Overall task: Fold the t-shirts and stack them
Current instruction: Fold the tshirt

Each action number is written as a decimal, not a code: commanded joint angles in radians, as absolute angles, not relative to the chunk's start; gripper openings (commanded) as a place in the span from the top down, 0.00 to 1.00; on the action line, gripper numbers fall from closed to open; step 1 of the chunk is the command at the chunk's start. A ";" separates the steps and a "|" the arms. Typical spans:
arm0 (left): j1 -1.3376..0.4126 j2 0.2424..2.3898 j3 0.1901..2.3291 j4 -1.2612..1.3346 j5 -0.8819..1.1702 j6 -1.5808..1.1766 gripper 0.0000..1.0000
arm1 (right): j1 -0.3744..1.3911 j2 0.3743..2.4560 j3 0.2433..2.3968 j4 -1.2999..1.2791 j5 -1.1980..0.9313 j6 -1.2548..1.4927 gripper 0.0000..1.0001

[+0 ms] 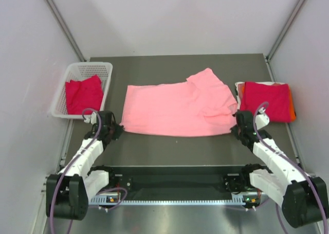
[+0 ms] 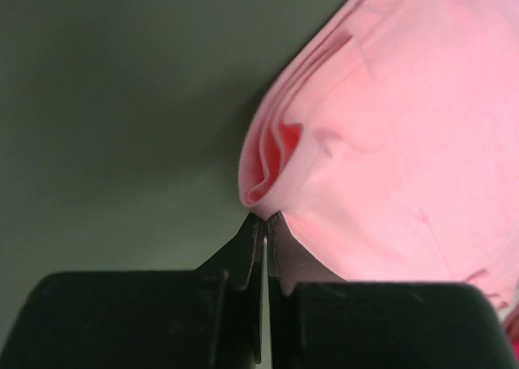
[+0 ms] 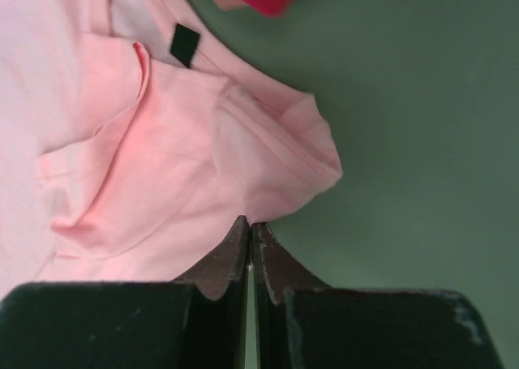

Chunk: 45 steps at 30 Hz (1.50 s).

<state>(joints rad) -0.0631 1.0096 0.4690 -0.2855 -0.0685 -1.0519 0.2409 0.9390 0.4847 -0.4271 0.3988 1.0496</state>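
Pink tee (image 1: pixel 175 110) lay between left claw (image 2: pixel 264 220) and right claw (image 3: pixel 250 225), both closed, tips touching its near corners.

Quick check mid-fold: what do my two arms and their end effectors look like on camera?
Both the left arm and right arm have white links between black joints, with a lilac cable looping along each. The left end effector and right end effector have black wedge-shaped fingers tapering to thin tips; the right one's show pale scuffs.
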 commanded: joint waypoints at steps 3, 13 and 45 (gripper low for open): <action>-0.057 0.888 0.433 -0.346 -0.060 -0.996 1.00 | 0.259 0.796 0.417 -0.512 0.402 1.086 0.97; -0.057 0.762 0.364 -0.397 -0.095 -0.980 1.00 | 0.267 0.618 0.376 -0.594 0.403 1.071 0.80; -0.057 0.755 0.357 -0.385 -0.087 -0.968 1.00 | 0.267 0.811 0.270 -0.394 0.420 1.151 0.55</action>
